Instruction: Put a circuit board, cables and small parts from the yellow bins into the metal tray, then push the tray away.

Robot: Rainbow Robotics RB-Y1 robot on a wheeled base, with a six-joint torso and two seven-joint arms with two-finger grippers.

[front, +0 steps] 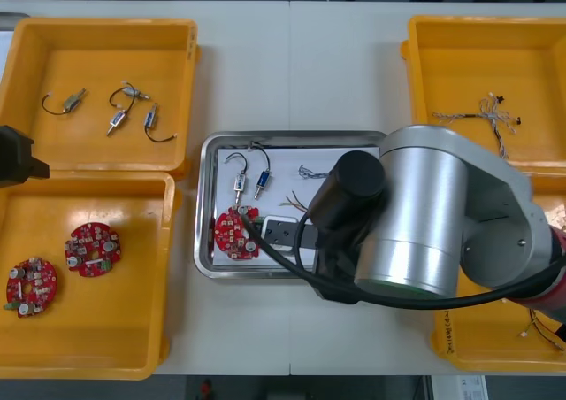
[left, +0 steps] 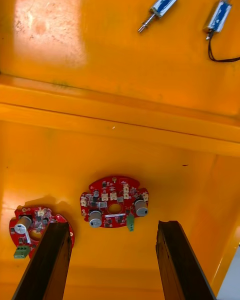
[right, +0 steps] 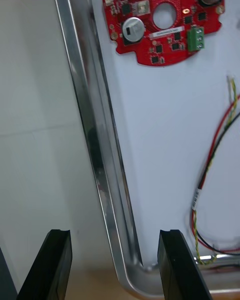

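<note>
Straddling the rim of the metal tray point(right: 95, 145), the right hand point(right: 115, 245) holds its fingers apart. The tray sits between the yellow bins point(front: 97, 28) with a circuit board point(right: 162, 22) and cables point(right: 215, 145) inside; it is rigid, light and probably slick, so push on its wall. The left hand point(left: 112, 240), also apart, hovers over a bin

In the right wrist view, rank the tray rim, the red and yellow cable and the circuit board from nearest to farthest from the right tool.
The right tool is open.
1. The tray rim passes between its fingers, at the corner.
2. The red and yellow cable lies inside the tray, beside one finger.
3. The circuit board lies farthest, beyond the cable.
</note>
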